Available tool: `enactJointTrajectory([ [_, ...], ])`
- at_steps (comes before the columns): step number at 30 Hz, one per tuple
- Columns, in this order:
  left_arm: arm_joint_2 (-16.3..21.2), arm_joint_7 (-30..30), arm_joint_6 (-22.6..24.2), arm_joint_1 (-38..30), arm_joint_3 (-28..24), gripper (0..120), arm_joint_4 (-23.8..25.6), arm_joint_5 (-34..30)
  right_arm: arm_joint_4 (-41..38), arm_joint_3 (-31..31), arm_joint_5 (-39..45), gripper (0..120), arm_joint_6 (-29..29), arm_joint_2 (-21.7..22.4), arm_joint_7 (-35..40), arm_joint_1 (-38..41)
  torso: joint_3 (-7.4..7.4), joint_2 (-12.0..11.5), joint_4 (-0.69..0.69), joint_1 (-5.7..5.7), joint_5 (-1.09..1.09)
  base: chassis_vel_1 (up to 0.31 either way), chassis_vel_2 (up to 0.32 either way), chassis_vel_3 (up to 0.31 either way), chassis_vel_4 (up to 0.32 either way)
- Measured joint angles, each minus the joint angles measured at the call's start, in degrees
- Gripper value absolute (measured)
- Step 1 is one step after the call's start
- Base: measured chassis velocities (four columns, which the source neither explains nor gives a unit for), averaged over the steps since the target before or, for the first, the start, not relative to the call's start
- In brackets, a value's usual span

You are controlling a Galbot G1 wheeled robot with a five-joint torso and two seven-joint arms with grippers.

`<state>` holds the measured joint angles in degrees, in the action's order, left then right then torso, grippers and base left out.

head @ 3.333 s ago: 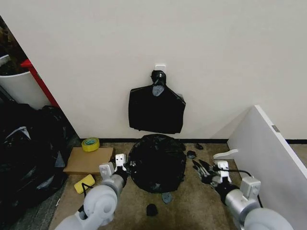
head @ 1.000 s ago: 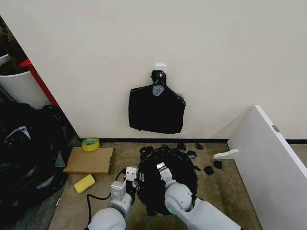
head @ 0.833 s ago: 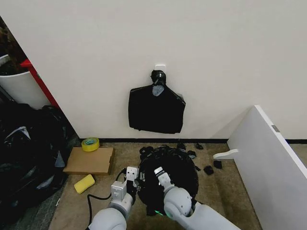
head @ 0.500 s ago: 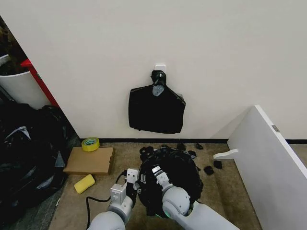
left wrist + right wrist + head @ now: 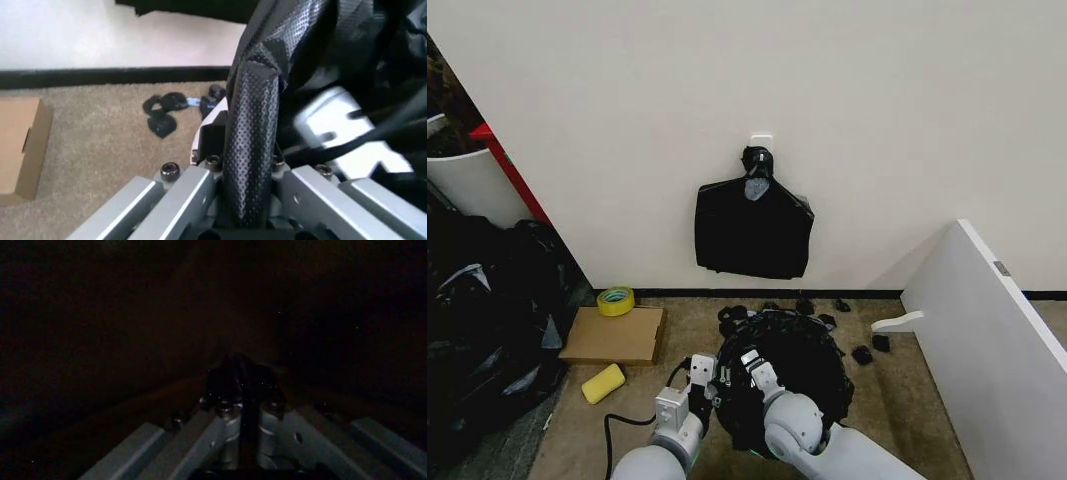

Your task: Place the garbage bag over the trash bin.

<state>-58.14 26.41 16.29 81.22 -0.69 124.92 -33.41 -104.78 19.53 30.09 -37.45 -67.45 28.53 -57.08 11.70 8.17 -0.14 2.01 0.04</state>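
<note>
Garbage bag (image 5: 782,375): glossy black film draped over the trash bin on the carpet near the wall; the bin's white walls are hidden under it, so the bin is judged from the rounded shape.
Left gripper (image 5: 711,378): at the bag's left edge – in the left wrist view its fingers (image 5: 250,150) sit pressed together on a fold of black film.
Right gripper (image 5: 751,362): reaches down into the bag's mouth from the near side; its wrist view is dark inside, with the fingers closed narrow, whether on film I cannot tell.
Key relation: the bag's opening faces up, its long axis vertical; both grippers touch it, left outside, right inside.
Writing: none readable.
</note>
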Motion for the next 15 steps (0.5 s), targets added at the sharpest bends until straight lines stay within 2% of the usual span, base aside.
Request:
enactJointTrajectory([
  [2,-0.2,0.4,0.2,-0.5,0.0,1,-0.4,-1.0,-1.8,-0.5,1.0,0,0.1,0.7,-0.6,-0.5,0.00,0.0,-0.01,0.00,0.00,0.000,0.000,0.000,0.000],
  [4,-0.8,1.5,0.7,-1.7,0.1,1,-1.4,-3.2,-5.2,-1.5,4.0,5,0.1,1.9,-0.7,-1.4,0.00,0.0,-0.01,0.00,0.00,0.000,0.000,0.000,0.000],
  [9,-2.6,4.7,2.7,-5.1,0.2,1,-3.8,-10.4,-11.9,-5.5,7.1,26,0.9,4.8,-2.7,-4.2,0.00,0.0,-0.01,0.00,0.00,0.000,0.000,0.000,0.000],
  [11,-3.0,5.5,3.0,-5.8,0.3,1,-4.5,-11.8,-13.2,-6.8,7.1,30,1.4,5.5,-3.8,-5.0,0.00,0.0,-0.01,0.00,0.00,0.000,0.000,0.000,0.000],
  [15,-4.1,8.9,4.5,-8.3,1.3,1,-6.6,-18.2,-18.9,-13.6,8.4,48,6.7,7.9,-7.3,-10.3,0.00,0.0,-0.03,0.00,-0.02,0.000,0.000,0.000,0.000],
])
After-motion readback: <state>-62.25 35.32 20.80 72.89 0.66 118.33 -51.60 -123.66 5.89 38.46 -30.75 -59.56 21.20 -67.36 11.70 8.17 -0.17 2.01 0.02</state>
